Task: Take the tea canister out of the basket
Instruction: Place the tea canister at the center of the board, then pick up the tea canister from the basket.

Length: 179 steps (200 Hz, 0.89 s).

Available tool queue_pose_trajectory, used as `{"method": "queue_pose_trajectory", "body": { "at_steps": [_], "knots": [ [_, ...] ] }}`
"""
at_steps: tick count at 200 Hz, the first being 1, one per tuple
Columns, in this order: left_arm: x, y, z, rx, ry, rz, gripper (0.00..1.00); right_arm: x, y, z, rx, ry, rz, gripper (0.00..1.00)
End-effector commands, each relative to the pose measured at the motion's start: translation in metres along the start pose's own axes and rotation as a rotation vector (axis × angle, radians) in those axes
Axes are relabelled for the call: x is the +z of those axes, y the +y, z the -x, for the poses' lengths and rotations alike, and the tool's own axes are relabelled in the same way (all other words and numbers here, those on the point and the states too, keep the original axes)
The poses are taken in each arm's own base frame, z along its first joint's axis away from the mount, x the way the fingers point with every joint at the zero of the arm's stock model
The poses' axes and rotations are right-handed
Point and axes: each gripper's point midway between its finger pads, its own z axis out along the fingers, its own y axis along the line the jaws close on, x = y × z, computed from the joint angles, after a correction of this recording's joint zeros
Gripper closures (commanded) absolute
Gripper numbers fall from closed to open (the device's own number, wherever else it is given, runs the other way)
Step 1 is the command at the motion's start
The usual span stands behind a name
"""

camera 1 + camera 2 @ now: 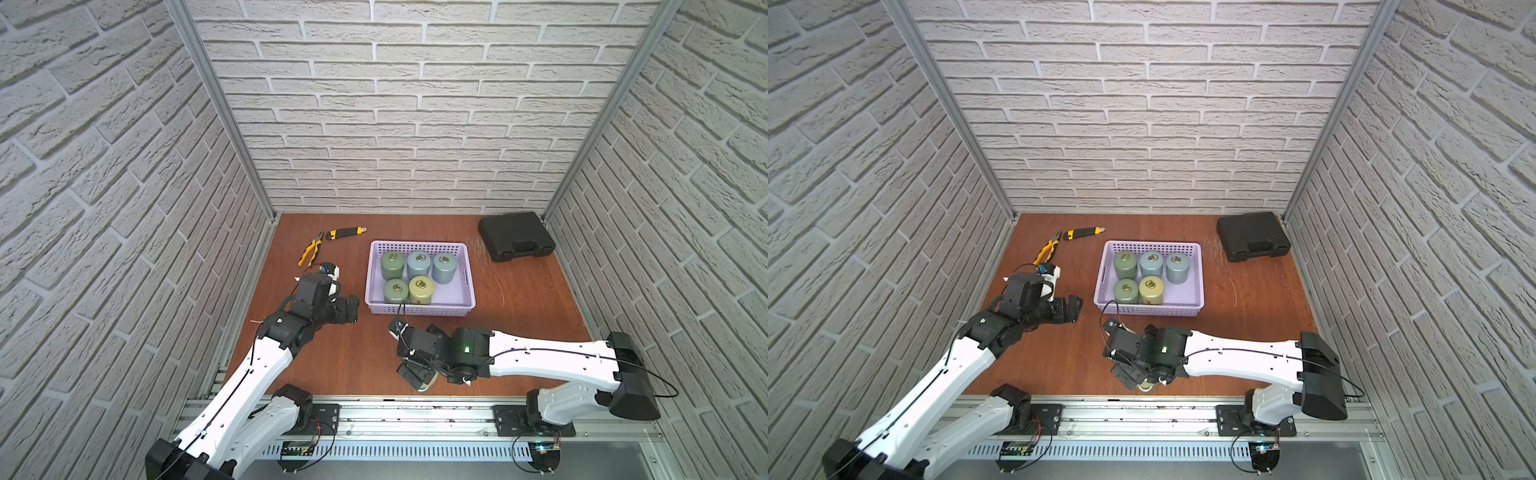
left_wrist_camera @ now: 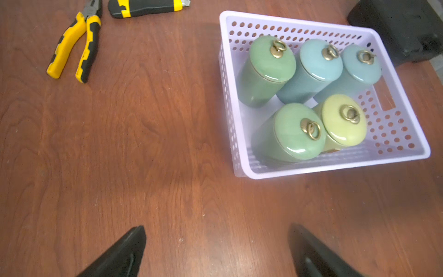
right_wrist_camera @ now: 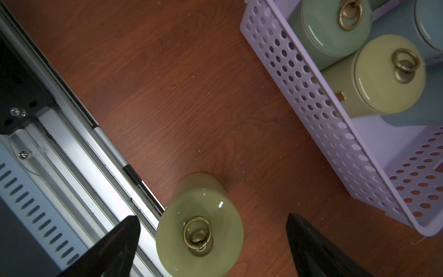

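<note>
Brick-patterned walls (image 1: pixel 415 124) box in a reddish-brown wooden table (image 1: pixel 519 332), with a metal rail (image 1: pixel 415 415) running along its near edge.

Nearest, just beside that rail and a little right of centre, the yellow-green tea canister (image 3: pixel 199 230) stands upright on the bare table, outside the basket and apart from it, its brass ring lying flat on the lid. The right pincer (image 3: pixel 212 219) hangs over it, released: in the right wrist view its two black fingers (image 3: pixel 124 239) are spread wide on either side of the lid, with a gap showing on both sides.

Farther back and to the left, the left pincer (image 2: pixel 215 229) is also released, its fingers wide apart over bare wood, just left of the basket's near left corner.

Beyond the two arms sits the lavender basket (image 1: pixel 419 309). Its near row holds a green canister (image 1: pixel 395 291) at the left and a yellow-green canister (image 1: pixel 421 290) beside it. Its far row holds another green one (image 1: pixel 392 266), then a blue canister (image 1: pixel 418 264) and a second blue canister (image 1: pixel 444 269) at the right. All five stand upright.

Farthest off, yellow-handled pliers (image 1: pixel 311 249) and a yellow-and-black utility knife (image 1: pixel 345 233) lie at the far left. A black case (image 1: pixel 515 236) lies shut in the far right corner.
</note>
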Motion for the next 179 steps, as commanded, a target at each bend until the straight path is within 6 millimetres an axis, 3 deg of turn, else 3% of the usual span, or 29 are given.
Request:
{"method": "queue_pose_trajectory", "body": {
  "at_steps": [1, 103, 179],
  "knots": [
    [0.000, -0.013, 0.012, 0.084, 0.016, -0.020, 0.02, -0.018, -0.026, 0.010, 0.090, -0.042, -0.045, 0.00],
    [0.041, -0.074, 0.043, 0.320, 0.166, -0.029, 0.02, -0.037, -0.104, -0.017, 0.461, -0.134, -0.110, 0.00],
    [0.072, -0.100, 0.037, 0.413, 0.322, -0.015, 0.02, -0.044, -0.121, -0.034, 0.519, -0.148, -0.163, 0.00]
  ]
}}
